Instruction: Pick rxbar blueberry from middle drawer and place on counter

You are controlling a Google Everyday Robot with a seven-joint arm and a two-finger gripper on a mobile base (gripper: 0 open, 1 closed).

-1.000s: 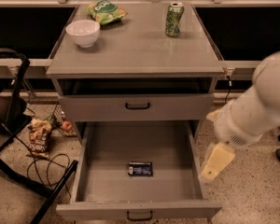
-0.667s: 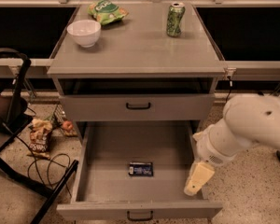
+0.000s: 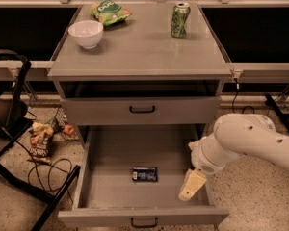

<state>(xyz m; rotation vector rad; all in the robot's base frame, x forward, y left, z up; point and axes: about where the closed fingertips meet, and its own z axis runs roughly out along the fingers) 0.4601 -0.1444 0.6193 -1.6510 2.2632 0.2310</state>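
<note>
The rxbar blueberry (image 3: pixel 145 174) lies flat on the floor of the open middle drawer (image 3: pixel 106 186), near its centre front. The dark wrapper shows pale print. My gripper (image 3: pixel 190 186) hangs from the white arm over the drawer's right front corner, to the right of the bar and apart from it. It holds nothing that I can see. The counter (image 3: pixel 139 42) is the grey top of the cabinet above.
On the counter stand a white bowl (image 3: pixel 85 33), a green snack bag (image 3: pixel 110 11) and a green can (image 3: pixel 180 19). The upper drawer (image 3: pixel 141 109) is closed. A black chair (image 3: pixel 14 129), cables and snack bags (image 3: pixel 40 141) lie on the floor at left.
My arm has moved left and down, bringing the gripper from outside the drawer's right wall to over its right front corner. The bar has not moved.
</note>
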